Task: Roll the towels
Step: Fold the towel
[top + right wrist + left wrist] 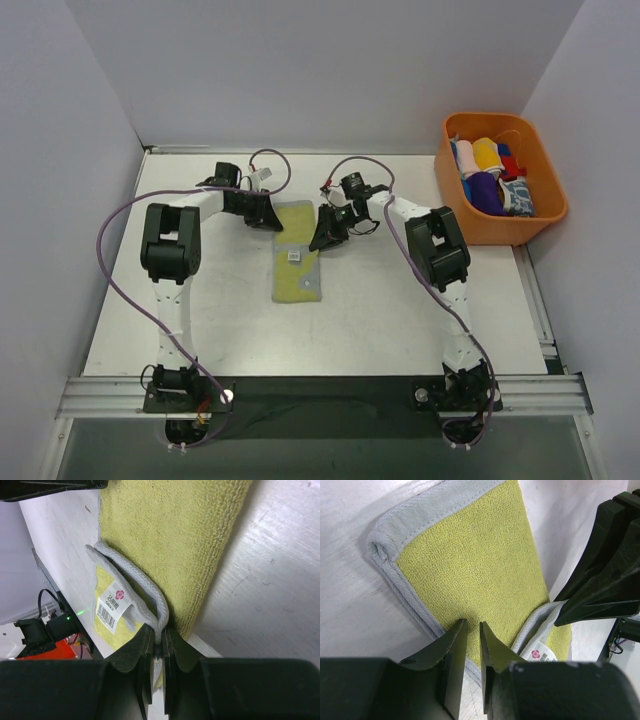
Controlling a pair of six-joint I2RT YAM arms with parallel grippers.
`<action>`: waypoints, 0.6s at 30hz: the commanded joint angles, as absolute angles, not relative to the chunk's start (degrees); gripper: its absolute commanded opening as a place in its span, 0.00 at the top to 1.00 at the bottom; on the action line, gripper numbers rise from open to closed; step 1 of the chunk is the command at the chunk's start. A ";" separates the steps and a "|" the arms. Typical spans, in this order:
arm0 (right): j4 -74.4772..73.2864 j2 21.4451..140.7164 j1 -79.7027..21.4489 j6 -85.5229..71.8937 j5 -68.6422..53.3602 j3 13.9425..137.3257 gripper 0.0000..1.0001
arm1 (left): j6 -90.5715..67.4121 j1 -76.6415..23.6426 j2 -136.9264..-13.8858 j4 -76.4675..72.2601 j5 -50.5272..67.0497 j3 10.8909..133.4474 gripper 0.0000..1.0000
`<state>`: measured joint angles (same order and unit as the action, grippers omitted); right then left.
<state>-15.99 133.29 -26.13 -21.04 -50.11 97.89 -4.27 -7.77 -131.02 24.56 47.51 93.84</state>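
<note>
- Worktop (400, 320) — pale and flat, with both arms reaching out over its far half.
- Orange basket (447, 190) — sits at the far right corner, well apart from both grippers, with coloured cloths inside.
- Yellow-green towel (298, 280) — I see it lying on the worktop midway between the arms, its long side running away from the bases. Its far end lies between the two grippers, and part of the grey edge is folded over onto the yellow face.
- Right gripper (157, 632) — clenched on the towel's grey edging at the right side, the edging pinched between its fingers.
- Left gripper (472, 627) — down at the towel's left grey edge with its jaws only slightly parted; I see no cloth between them.
- White tag (112, 607) — lies on the folded-over part, just beside the right gripper.
</note>
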 commanded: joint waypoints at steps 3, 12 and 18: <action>-15.91 129.37 -26.10 -21.27 -52.47 97.56 0.91 | -3.34 -8.52 -131.04 24.43 46.14 93.60 0.71; -17.84 129.48 -25.23 -20.30 -51.06 98.08 0.58 | -2.73 -7.21 -120.27 21.80 53.52 90.35 0.53; -21.53 120.78 -23.56 -16.36 -50.80 96.16 0.34 | 14.29 -5.36 -104.37 30.82 50.37 85.62 0.50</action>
<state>-17.56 129.32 -24.86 -19.40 -51.24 96.86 2.87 -6.50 -116.53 26.44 50.48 86.78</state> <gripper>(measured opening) 0.660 0.495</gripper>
